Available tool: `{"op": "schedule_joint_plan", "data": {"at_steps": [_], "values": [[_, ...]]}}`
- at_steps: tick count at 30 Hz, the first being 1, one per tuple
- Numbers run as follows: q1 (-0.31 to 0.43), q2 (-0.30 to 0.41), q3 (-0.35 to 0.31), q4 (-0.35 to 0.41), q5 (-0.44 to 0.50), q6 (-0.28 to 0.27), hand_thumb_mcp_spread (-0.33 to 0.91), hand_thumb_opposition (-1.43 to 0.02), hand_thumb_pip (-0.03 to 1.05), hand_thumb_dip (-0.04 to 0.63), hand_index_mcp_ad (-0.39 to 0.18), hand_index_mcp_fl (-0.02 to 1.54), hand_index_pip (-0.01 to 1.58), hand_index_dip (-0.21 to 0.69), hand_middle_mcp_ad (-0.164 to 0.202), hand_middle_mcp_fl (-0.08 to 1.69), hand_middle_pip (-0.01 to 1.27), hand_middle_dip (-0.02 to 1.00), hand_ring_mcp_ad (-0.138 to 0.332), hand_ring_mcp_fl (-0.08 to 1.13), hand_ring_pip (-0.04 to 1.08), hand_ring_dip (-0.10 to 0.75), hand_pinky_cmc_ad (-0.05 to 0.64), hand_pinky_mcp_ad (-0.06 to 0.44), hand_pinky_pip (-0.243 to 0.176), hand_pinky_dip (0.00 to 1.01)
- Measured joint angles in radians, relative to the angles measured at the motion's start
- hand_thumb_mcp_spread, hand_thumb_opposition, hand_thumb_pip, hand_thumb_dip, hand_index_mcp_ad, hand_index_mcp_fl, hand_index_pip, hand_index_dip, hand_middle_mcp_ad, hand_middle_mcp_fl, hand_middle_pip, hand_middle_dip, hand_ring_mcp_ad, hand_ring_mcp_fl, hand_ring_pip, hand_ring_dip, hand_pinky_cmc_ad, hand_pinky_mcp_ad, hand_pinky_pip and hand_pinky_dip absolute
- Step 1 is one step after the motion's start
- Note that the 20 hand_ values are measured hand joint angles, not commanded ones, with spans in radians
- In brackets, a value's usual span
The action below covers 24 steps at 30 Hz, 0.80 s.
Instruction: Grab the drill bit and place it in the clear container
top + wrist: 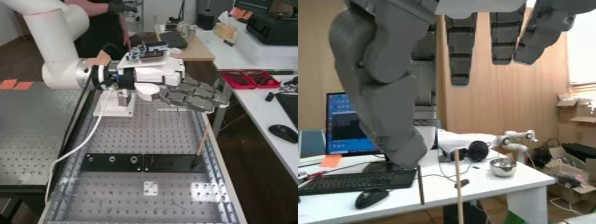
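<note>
Robot hand [193, 95] is closed in a pinch, holding the drill bit (the red tray [249, 71] holds dark items [262, 79]).

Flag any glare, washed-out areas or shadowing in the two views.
High view: a bright glare patch on the perforated bench top, beyond the right end of the black plate towards the near end; no hard shadow stands out there. Wrist view: what looks like a window is washed out nearly white, and the metal bowl has highlights.
</note>
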<state>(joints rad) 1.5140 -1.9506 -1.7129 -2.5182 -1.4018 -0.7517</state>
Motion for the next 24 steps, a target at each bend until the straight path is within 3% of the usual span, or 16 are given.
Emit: {"op": "schedule_joint_plan", "data": {"at_steps": [14,24], "values": [[0.064,0.067,-0.041,0.030,-0.084,-0.013,0.53,-1.00,0.52,0.328,-0.089,0.77,1.20,0.122,0.080,0.25,0.14,0.18,0.229,0.06,0.10,-0.049,0.265,0.199,-0.091,0.18],[0.115,0.079,-0.057,0.054,-0.148,0.013,0.54,-1.01,0.52,0.328,-0.089,0.77,1.20,0.126,0.082,0.25,0.14,0.18,0.229,0.06,0.10,-0.049,0.265,0.197,-0.091,0.18]]}}
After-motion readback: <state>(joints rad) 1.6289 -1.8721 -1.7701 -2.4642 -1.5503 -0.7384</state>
